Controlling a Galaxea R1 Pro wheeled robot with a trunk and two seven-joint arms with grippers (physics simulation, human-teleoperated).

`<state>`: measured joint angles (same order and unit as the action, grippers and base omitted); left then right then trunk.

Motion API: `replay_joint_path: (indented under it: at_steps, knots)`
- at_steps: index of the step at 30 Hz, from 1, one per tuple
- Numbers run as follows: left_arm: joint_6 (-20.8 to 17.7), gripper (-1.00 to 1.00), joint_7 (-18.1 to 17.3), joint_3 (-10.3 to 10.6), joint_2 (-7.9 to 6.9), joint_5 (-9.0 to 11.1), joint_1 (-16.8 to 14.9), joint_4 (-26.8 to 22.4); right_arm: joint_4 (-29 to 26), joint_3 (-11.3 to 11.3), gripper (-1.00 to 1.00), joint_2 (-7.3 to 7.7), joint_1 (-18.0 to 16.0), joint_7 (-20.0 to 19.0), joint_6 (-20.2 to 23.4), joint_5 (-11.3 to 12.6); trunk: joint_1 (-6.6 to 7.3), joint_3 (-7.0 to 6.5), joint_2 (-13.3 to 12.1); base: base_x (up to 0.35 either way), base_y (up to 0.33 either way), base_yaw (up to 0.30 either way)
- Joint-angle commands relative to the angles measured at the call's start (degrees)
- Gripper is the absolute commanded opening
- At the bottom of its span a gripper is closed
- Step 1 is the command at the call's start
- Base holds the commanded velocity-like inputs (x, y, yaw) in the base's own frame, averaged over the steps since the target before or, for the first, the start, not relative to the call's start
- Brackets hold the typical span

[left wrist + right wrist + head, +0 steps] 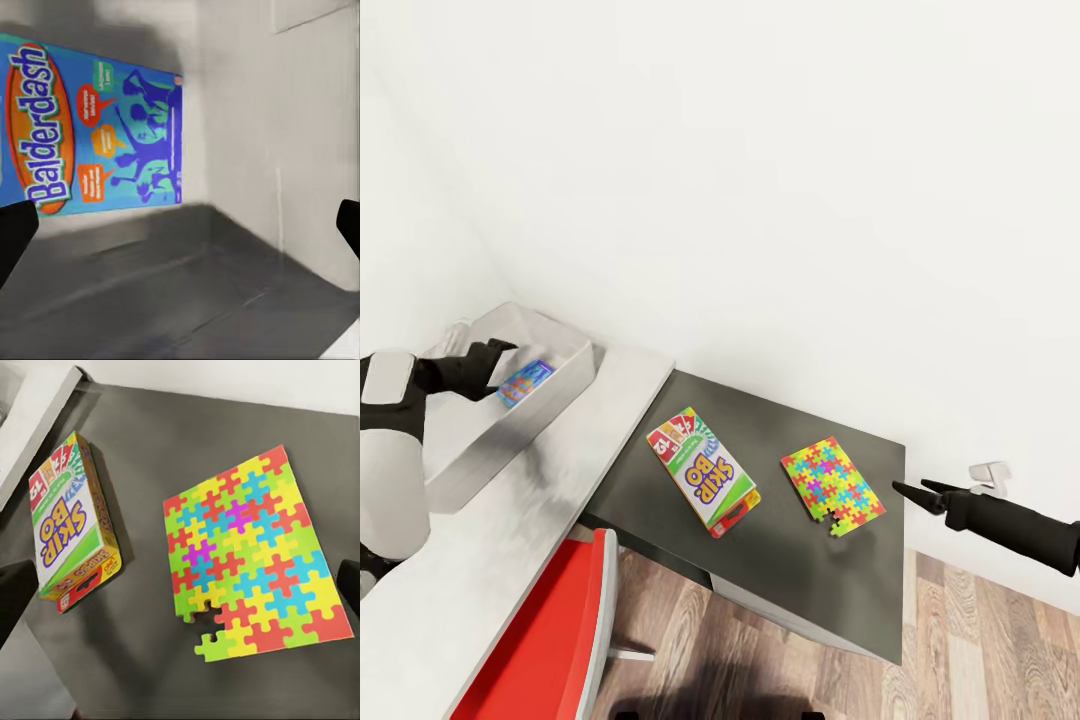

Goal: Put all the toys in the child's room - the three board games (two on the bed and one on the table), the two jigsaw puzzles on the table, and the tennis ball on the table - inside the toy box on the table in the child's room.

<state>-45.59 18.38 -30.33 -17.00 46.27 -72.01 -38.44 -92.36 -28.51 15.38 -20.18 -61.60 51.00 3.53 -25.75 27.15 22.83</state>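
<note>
Inside the toy box lies a blue board game; left gripper spread, empty.

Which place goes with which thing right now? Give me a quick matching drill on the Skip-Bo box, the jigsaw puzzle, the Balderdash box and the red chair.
Things:
1. Skip-Bo box
2. jigsaw puzzle
3. Balderdash box
4. red chair

Places:
A. inside the toy box
B. on the floor, tucked by the table
C. dark-grey top, nearer the right gripper
D. dark-grey top, nearer the light-grey section

Pairs: 1-D, 2-C, 3-A, 4-B
</note>
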Motion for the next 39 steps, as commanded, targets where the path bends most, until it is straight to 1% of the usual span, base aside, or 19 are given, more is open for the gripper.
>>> replay_joint_path:
  at_steps: [1,2,3,4,5,8,9,11,12,13,14,17,18,19,24,35,39]
  knots:
    - [-1.6,1.0,0.5,0.1,0.78,1.4,0.7,-2.7,0.0,0.0,1.0,-0.01,0.0,0.0,1.0,0.3,-0.03,0.09,0.1,0.0,0.0,0.0]
    - [-3.0,1.0,0.5,0.3,1.61,2.0,1.6,-5.7,0.0,0.0,1.0,-0.04,0.0,0.1,1.4,0.3,-0.03,0.09,0.1,0.0,0.0,0.0]
    - [-3.0,1.0,0.5,0.3,1.61,2.0,1.6,-5.7,0.0,0.0,1.0,-0.04,0.0,0.1,1.4,0.3,-0.03,0.09,0.1,0.0,0.0,0.0]
    - [-4.2,1.0,0.4,0.6,2.55,2.6,2.6,-8.8,0.0,0.0,1.0,-0.1,0.0,0.1,1.7,0.3,-0.03,0.09,0.1,0.0,0.0,0.0]
    - [-4.2,1.0,0.4,0.6,2.55,2.6,2.6,-8.8,0.0,0.0,1.0,-0.1,0.0,0.1,1.7,0.3,-0.03,0.09,0.1,0.0,0.0,0.0]
    - [-7.3,1.0,0.4,1.7,5.47,3.7,6.0,-18.5,0.0,0.2,1.0,-0.34,0.0,0.1,2.1,0.3,-0.03,0.09,0.1,0.0,0.0,0.0]
    - [-8.8,1.0,0.4,2.4,7.26,4.1,8.1,-23.5,0.1,0.4,1.0,-0.49,0.0,0.1,1.5,0.3,-0.03,0.09,0.1,0.0,0.0,0.0]
    - [-9.7,1.0,0.4,3.2,8.73,4.4,10.1,-27.7,0.1,0.5,1.0,-0.6,0.1,0.0,0.0,0.3,-0.03,0.09,0.1,0.0,0.0,0.0]
    - [-9.7,1.0,0.4,3.2,8.73,4.4,10.1,-27.7,0.1,0.5,1.0,-0.6,0.1,0.0,0.0,0.3,-0.03,0.09,0.1,0.0,0.0,0.0]
    - [-10.0,1.0,0.4,3.6,9.28,4.5,11.0,-29.8,0.1,0.6,1.0,-0.66,0.1,-0.1,-0.9,0.3,-0.03,0.09,0.1,0.0,0.0,0.0]
    - [-10.0,1.0,0.4,3.6,9.28,4.5,11.0,-29.8,0.1,0.6,1.0,-0.66,0.1,-0.1,-0.9,0.3,-0.03,0.09,0.1,0.0,0.0,0.0]
    - [-10.3,1.0,0.5,4.2,10.35,4.4,12.9,-34.7,0.1,0.7,1.0,-0.77,0.1,-0.1,-3.0,0.3,-0.03,0.09,0.1,0.0,0.0,0.0]
    - [-10.3,1.0,0.5,4.2,10.35,4.4,12.9,-34.7,0.1,0.7,1.0,-0.77,0.1,-0.1,-3.0,0.3,-0.03,0.09,0.1,0.0,0.0,0.0]
    - [-10.3,1.0,0.6,4.3,10.57,4.4,13.3,-35.8,0.1,0.7,1.0,-0.79,0.1,-0.1,-3.5,0.3,-0.03,0.09,0.1,0.0,0.0,0.0]
    - [-10.3,1.0,0.9,4.6,11.01,4.3,14.1,-38.1,0.1,0.7,1.0,-0.83,0.2,-0.1,-4.4,0.3,-0.03,0.09,0.1,0.0,0.0,0.0]
    - [-10.3,1.0,1.2,5.0,11.38,4.1,14.8,-40.9,0.1,0.7,1.0,-0.87,0.2,0.1,-5.1,0.3,-0.03,0.09,0.1,0.0,0.0,0.0]
    - [-10.3,1.0,1.1,5.5,11.74,4.0,15.7,-43.0,0.1,0.7,1.0,-0.88,0.2,0.2,-5.3,0.3,-0.03,0.09,0.1,0.0,0.0,0.0]
